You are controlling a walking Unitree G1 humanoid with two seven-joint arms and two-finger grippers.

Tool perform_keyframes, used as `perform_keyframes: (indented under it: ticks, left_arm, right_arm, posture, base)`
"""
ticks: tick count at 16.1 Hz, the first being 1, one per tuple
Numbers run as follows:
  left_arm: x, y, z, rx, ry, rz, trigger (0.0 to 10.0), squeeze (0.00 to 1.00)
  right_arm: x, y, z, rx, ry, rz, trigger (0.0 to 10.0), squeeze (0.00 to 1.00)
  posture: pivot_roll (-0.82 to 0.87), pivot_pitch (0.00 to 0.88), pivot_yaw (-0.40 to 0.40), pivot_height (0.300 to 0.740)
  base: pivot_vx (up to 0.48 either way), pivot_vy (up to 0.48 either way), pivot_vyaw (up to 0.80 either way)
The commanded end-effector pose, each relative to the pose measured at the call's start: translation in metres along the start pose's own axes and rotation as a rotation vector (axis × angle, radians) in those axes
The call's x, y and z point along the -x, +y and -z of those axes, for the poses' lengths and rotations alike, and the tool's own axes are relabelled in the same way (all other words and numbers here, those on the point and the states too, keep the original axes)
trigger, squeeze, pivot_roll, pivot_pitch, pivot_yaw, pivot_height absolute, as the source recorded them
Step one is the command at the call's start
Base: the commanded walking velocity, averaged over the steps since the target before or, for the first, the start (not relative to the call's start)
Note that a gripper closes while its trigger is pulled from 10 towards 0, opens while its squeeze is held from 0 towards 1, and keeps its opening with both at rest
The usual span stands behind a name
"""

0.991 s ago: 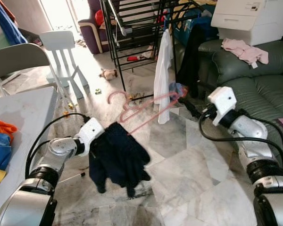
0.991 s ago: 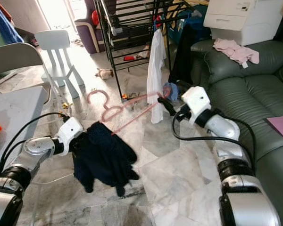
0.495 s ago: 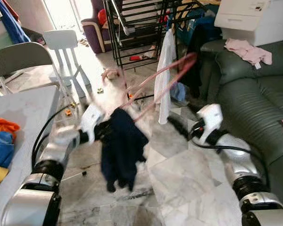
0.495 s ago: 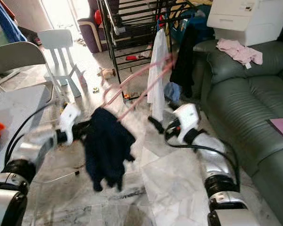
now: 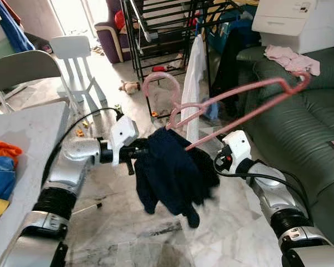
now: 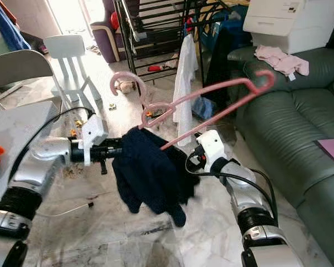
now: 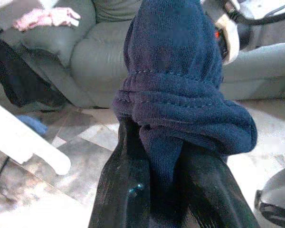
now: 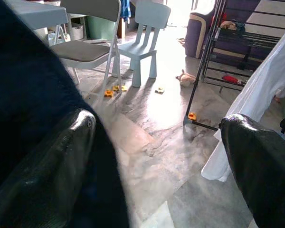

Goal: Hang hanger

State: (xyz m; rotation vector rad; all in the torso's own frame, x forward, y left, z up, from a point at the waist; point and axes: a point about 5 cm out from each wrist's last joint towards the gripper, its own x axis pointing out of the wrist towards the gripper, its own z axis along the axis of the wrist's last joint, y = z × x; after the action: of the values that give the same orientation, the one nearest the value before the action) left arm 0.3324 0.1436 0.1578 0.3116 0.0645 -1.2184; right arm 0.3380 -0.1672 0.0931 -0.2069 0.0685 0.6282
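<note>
Left eye view: one pink hanger [image 5: 234, 103] is raised in the air in front of the black drying rack [image 5: 167, 33], its hook curled toward the rack and its long triangle reaching out over the green sofa [image 5: 300, 105]. One dark navy garment [image 5: 172, 172] hangs bunched from the hanger's neck, below and in front of the rack.

Left gripper [image 5: 138, 151] is level with the garment's top, just beside it on the side away from the sofa. Left wrist view: both black fingers [image 7: 128, 190] are clamped together on a thick fold of the navy cloth.

Right gripper [image 8: 161, 156] sits behind the garment, on the sofa side; its white wrist housing [image 5: 234, 150] shows just under the hanger's lower bar. Right wrist view: two fingers stand well apart, nothing between them, navy cloth against one.

Counted around the rack: one white garment [image 5: 193, 72] hanging from it, one dark garment beside that, several small toys [image 5: 128, 86] on the marble floor [image 5: 234, 222] near the rack's foot. Two chairs stand on the rack's far side from the sofa: one pale blue [image 5: 72, 53], one grey [image 5: 22, 69]. One pink cloth [image 5: 292, 58] lies on the sofa armrest. One desk [image 5: 22, 133] carries folded cloths [image 5: 0, 172].
</note>
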Motion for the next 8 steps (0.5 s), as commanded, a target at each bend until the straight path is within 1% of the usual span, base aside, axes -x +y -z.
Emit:
perform_keyframes:
  ticks: [1,2,3,4,5,7,8]
  left_arm:
    - [0.001,0.005,-0.016,-0.047,-0.033,-0.013,0.0,0.00]
    - [-0.001,0.006,-0.025,-0.060,-0.065,-0.016,0.0,0.00]
    - [-0.003,0.006,-0.033,-0.071,-0.090,-0.019,0.0,0.00]
    - [-0.005,0.008,-0.045,-0.086,-0.122,-0.029,0.0,0.00]
    - [-0.006,0.009,-0.051,-0.090,-0.135,-0.031,0.0,0.00]
    - [-0.008,0.010,-0.058,-0.112,-0.153,-0.048,0.0,0.00]
    - [-0.008,0.011,-0.061,-0.098,-0.171,-0.059,0.0,0.00]
  right_arm:
    - [-0.005,0.001,-0.003,0.003,0.013,-0.010,10.0,0.44]
    - [-0.003,0.003,0.005,-0.031,0.058,-0.021,10.0,0.00]
    - [-0.002,0.005,0.012,-0.054,0.091,-0.030,10.0,0.00]
    - [-0.002,0.008,0.012,-0.089,0.074,-0.024,10.0,0.00]
    - [-0.003,0.009,0.013,-0.106,0.080,-0.031,10.0,0.00]
    - [-0.001,0.015,0.023,-0.095,0.146,-0.079,10.0,0.00]
    - [0.001,0.012,0.022,-0.097,0.134,-0.050,10.0,0.00]
  posture:
    - [-0.10,0.000,0.110,0.740]
    - [-0.10,0.000,0.111,0.740]
    - [-0.09,0.000,0.110,0.740]
    - [-0.09,0.000,0.108,0.740]
    - [-0.09,0.000,0.108,0.740]
    - [-0.09,0.000,0.105,0.740]
    - [-0.09,0.000,0.105,0.740]
  base:
    - [0.000,0.000,0.00]
    - [0.000,0.000,0.00]
    - [0.000,0.000,0.00]
    - [0.000,0.000,0.00]
    - [0.000,0.000,0.00]
    - [0.000,0.000,0.00]
    - [0.000,0.000,0.00]
